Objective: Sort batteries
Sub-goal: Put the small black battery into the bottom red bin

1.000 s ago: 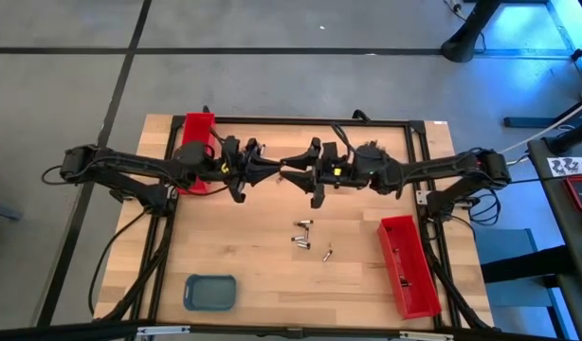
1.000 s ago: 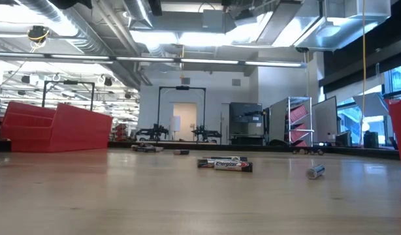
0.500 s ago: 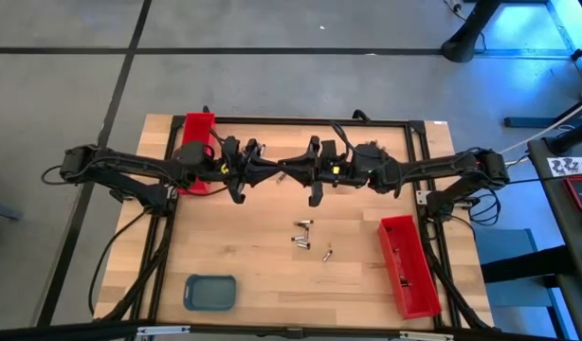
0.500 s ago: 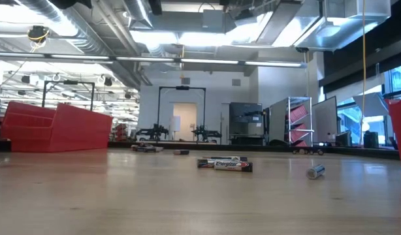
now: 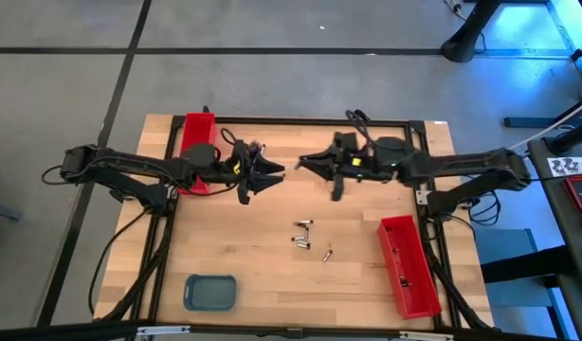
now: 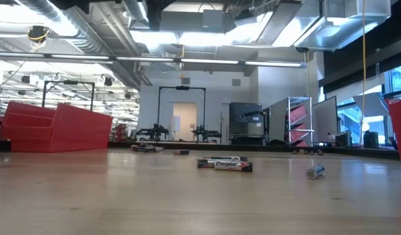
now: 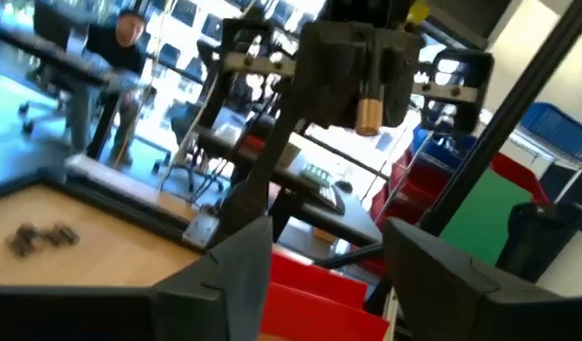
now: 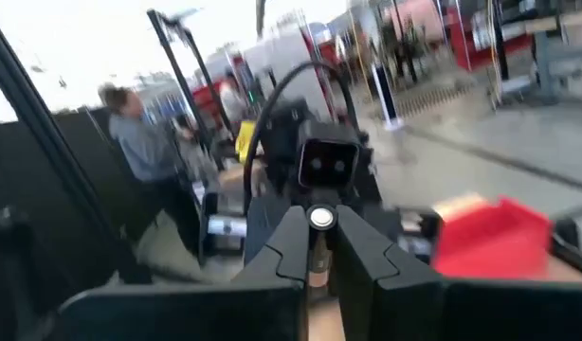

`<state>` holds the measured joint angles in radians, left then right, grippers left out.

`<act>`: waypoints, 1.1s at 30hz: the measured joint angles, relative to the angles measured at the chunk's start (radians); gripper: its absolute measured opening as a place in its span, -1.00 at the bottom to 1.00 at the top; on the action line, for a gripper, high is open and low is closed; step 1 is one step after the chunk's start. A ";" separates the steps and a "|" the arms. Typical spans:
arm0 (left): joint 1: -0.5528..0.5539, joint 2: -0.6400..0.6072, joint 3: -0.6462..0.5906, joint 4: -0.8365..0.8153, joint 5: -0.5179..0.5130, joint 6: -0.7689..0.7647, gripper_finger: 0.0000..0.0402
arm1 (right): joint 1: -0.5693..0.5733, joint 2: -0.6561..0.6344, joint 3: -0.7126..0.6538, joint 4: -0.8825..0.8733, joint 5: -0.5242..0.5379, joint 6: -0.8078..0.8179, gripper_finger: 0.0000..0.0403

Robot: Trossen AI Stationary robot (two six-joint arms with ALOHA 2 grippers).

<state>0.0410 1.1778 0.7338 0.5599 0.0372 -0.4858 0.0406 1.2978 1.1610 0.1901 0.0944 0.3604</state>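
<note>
A small coppery battery (image 7: 368, 106) hangs high above the table's far middle, with my right gripper (image 5: 303, 163) shut on it. My left gripper (image 5: 277, 173) faces it from the left across a short gap. Its fingers (image 7: 242, 258) are open and hold nothing. About five loose batteries (image 5: 302, 225), (image 5: 299, 241), (image 5: 328, 253) lie flat on the wood at mid-table; the low view shows them too (image 6: 224, 163). My right gripper pinches the battery between its two fingers (image 8: 289, 248), with one round end (image 8: 320, 219) showing at the fingertips. The fingers reach out level toward the table's left. The battery is lifted clear of the table and touches nothing else.
One long red tray (image 5: 196, 152) stands at the far left behind my left arm. Another long red tray (image 5: 408, 265) lies at the near right. A blue-grey rounded tray (image 5: 210, 292) sits at the near left. A person (image 8: 144, 142) is in the room beyond.
The two grippers met tip to tip over the far middle. My left gripper has opened and let the battery go. My right gripper has drawn back toward the table's right edge with the battery, leaving a gap between the two.
</note>
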 joint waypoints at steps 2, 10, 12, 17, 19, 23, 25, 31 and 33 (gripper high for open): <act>0.000 0.000 0.000 -0.023 0.000 -0.010 0.00 | 0.020 -0.064 0.000 -0.134 0.006 0.009 -0.89; 0.002 0.000 0.000 -0.032 -0.011 0.033 0.02 | 0.234 -0.251 0.000 -0.717 0.027 0.262 -0.89; 0.002 0.000 0.000 -0.035 -0.025 0.046 0.02 | 0.318 -0.271 0.000 -0.854 0.026 0.361 -0.89; 0.008 0.000 0.000 -0.068 -0.058 0.078 0.02 | 0.537 -0.257 -0.001 -1.148 0.018 0.589 -0.90; 0.015 0.000 0.000 -0.077 -0.060 0.082 0.02 | 0.617 -0.232 -0.008 -1.221 -0.007 0.650 -0.90; 0.036 0.000 0.000 -0.113 -0.061 0.081 0.02 | 0.760 -0.180 -0.060 -1.261 -0.066 0.733 -0.90; 0.044 0.000 0.000 -0.120 -0.061 0.082 0.02 | 0.821 -0.157 -0.097 -1.244 -0.078 0.773 -0.89; 0.054 0.000 0.000 -0.134 -0.068 0.082 0.02 | 0.925 -0.118 -0.198 -1.163 -0.088 0.846 -0.90; 0.053 0.000 0.000 -0.140 -0.073 0.082 0.02 | 0.939 -0.115 -0.240 -1.137 -0.076 0.862 -0.90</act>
<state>0.0945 1.1778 0.7334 0.4202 -0.0363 -0.4043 0.9799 1.1828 0.9207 -0.9470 0.0180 1.2219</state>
